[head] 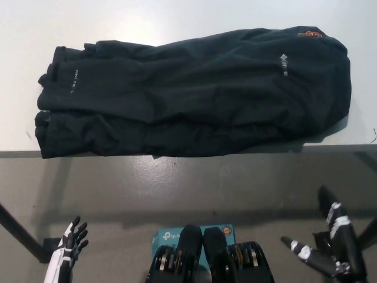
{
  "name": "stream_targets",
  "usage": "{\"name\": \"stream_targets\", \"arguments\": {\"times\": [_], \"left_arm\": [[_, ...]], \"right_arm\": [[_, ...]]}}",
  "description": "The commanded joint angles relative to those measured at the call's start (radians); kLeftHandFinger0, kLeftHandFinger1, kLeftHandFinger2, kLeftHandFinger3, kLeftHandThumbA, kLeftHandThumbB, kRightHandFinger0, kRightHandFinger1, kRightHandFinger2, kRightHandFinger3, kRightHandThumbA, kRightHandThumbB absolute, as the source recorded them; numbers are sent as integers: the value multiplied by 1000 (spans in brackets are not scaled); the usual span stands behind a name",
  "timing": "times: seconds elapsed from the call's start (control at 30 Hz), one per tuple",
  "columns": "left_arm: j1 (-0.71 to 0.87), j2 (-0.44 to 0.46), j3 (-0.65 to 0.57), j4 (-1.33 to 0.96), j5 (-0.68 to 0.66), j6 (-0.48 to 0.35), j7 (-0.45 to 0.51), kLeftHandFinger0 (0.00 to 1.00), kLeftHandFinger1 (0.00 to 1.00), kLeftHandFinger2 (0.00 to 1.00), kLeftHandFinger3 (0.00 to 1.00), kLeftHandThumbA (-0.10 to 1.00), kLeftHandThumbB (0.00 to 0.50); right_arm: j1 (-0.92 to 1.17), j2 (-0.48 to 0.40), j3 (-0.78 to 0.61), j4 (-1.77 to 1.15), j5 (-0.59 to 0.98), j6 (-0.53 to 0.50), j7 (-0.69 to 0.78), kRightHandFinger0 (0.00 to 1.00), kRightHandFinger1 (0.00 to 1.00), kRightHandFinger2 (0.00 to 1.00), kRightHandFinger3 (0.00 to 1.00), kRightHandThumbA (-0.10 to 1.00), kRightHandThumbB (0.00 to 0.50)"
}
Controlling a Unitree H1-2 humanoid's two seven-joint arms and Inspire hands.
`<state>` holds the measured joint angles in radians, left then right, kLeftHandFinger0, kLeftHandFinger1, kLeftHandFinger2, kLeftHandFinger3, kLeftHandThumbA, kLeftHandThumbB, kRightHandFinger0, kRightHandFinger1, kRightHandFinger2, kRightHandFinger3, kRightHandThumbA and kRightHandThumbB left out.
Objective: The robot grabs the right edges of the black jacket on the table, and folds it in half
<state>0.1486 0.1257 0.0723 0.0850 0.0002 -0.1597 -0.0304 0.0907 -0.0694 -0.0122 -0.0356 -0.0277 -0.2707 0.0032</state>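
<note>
A black jacket (pixel 194 94) lies spread lengthwise across the white table (pixel 177 17), reaching from the left side to the right and hanging slightly over the front edge. It carries a small white logo and an orange mark near its right end. My white left hand (pixel 68 250) hangs low at the lower left, below the table, fingers apart and holding nothing. My black right hand (pixel 330 244) is at the lower right, also below the table edge, fingers spread and empty. Neither hand touches the jacket.
The table's front edge (pixel 330 148) runs across the picture just below the jacket. Grey floor (pixel 177 188) lies beneath it. A dark table leg (pixel 20 233) slants at the lower left. A teal box (pixel 168 237) sits by my body.
</note>
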Motion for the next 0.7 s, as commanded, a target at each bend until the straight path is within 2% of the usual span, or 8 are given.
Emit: {"name": "stream_targets", "arguments": {"times": [0.0,0.57,0.6,0.63,0.67], "left_arm": [[1,4,-1,-22,-3,-78,-4,1000,1000,1000,1000,1000,51],[0,4,-1,-18,-3,-85,-4,1000,1000,1000,1000,1000,51],[13,-3,-27,-83,-8,-55,-28,1000,1000,1000,1000,1000,121],[24,-19,-64,-177,6,-24,-43,1000,1000,1000,1000,1000,158],[25,-20,-69,-186,7,-20,-43,1000,1000,1000,1000,1000,160]], "right_arm": [[6,13,-32,-146,66,-67,-17,1000,1000,1000,1000,978,125],[8,18,-39,-152,70,-60,-8,1000,1000,1000,1000,978,123],[-46,-9,-96,-338,155,74,-40,1000,1000,1000,1000,1000,257],[-176,-97,-170,-386,267,206,-61,1000,1000,1000,1000,1000,227],[-188,-102,-180,-390,278,224,-60,1000,1000,1000,1000,1000,224]]}}
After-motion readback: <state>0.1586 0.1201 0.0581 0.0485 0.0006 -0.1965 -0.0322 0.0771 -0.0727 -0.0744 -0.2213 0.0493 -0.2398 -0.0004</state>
